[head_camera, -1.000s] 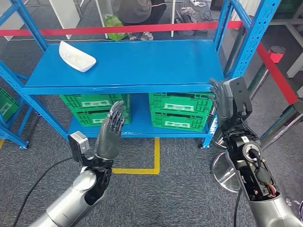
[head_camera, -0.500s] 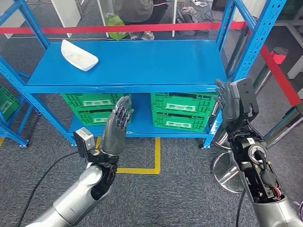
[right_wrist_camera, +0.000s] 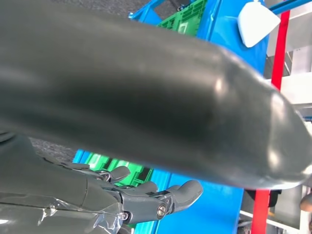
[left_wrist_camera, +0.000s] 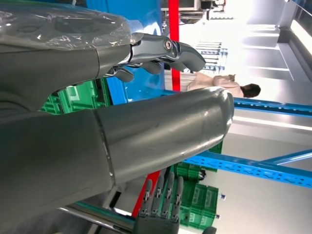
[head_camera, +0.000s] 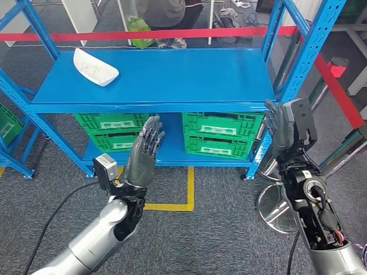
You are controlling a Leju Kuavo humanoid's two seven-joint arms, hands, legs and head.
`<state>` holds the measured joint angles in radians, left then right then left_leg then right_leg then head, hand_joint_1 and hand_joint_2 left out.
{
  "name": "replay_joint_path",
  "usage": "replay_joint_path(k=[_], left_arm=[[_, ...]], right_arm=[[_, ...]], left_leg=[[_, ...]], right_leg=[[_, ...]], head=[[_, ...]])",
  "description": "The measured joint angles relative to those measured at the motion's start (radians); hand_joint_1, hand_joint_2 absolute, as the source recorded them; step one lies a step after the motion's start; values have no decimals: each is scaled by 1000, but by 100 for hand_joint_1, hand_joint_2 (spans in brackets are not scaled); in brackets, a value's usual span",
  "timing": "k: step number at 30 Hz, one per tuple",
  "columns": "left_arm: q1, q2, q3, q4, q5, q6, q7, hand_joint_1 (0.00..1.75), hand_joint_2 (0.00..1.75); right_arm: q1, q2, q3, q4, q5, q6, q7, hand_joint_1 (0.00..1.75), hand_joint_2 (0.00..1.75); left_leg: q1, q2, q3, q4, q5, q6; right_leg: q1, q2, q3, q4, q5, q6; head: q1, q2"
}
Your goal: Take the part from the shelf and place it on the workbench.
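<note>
Part, white and shallow like a curved tray, lies on the upper deck of the blue shelf, near that deck's left rear corner, resting flat and touched by nothing; the right wrist view also shows it as a pale pointed shape on the blue surface. Left hand is raised in front of the shelf, below the edge of the upper deck and well apart from the part, palm upright, fingers extended and spread with nothing between them (released state). Right hand is raised beside the shelf's right front upright, fingers likewise straightened and holding nothing; in the right wrist view its dark fingers reach out over the blue deck, apart from one another. In the left wrist view the left hand's thumb and fingers are extended with an open gap between them, and the fingers of the opposite hand stand upright in the background. Green crates sit side by side on the lower deck, behind both hands. Red barrier tape runs across behind the shelf, and a person is seated beyond it. Yellow floor marking lies on the grey carpet in front of the shelf, between the two arms.
</note>
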<state>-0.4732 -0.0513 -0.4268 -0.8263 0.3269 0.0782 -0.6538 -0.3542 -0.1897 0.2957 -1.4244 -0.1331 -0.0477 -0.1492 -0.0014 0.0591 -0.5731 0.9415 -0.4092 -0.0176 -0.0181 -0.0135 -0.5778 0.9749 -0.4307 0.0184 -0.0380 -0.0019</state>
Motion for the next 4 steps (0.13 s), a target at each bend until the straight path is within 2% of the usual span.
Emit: replay_joint_path(k=[4], left_arm=[[-1,-3,0,6,0,0,0,0,0]], right_arm=[[0,-1,0,0,0,0,0,0,0]], left_leg=[[0,0,0,0,0,0]], right_leg=[[0,0,0,0,0,0]], head=[[0,0]])
